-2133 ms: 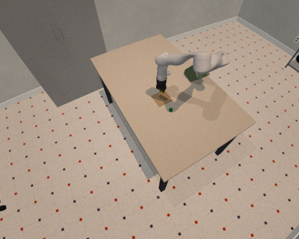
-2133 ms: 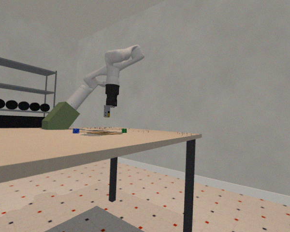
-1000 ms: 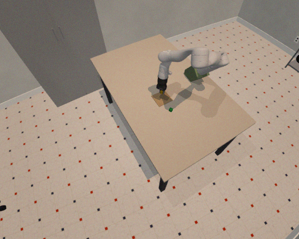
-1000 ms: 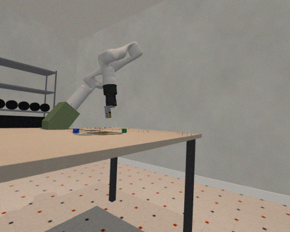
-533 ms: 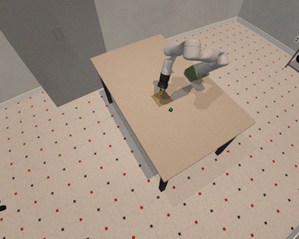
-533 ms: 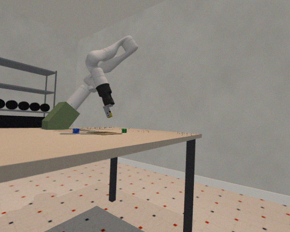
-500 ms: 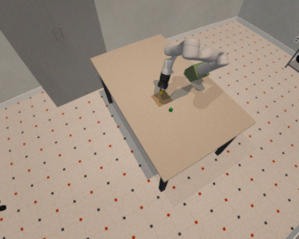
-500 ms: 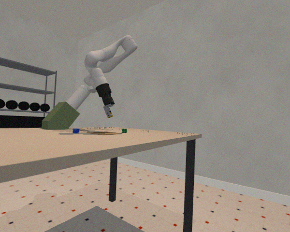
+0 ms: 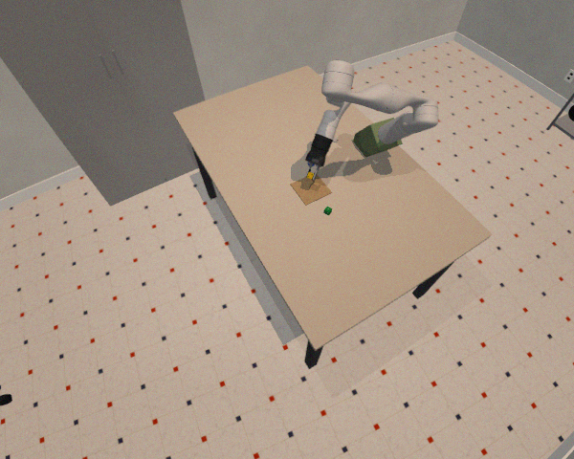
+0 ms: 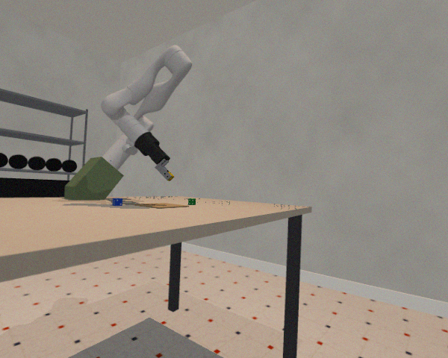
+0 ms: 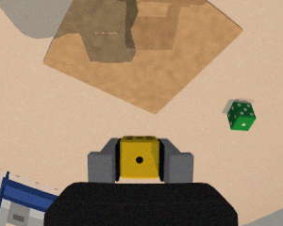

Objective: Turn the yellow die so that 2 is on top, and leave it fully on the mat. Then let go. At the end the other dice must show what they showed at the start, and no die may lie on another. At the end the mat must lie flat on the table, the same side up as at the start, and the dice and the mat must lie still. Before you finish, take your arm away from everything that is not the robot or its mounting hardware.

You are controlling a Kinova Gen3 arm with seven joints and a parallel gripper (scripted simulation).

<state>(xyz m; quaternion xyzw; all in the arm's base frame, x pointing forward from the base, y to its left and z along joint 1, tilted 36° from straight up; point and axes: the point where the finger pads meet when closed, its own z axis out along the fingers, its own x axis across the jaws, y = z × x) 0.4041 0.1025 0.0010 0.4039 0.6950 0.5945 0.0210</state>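
My gripper [image 11: 139,153] is shut on the yellow die [image 11: 140,158] and holds it in the air, tilted, above the table. In the wrist view the face turned to the camera shows one pip. The die also shows in the top view [image 9: 310,174] and in the exterior view [image 10: 170,177], well above the brown mat [image 9: 310,190]. The mat [image 11: 144,44] lies flat on the table with nothing on it. The green die [image 11: 241,116] lies on the table right of the mat. The blue die [image 10: 116,201] lies on the table left of the mat in the exterior view.
The arm's green base [image 9: 373,138] stands on the table behind the mat. A shelf with black balls [image 10: 27,162] stands beyond the table. The table's far edge [image 10: 293,211] is to the right.
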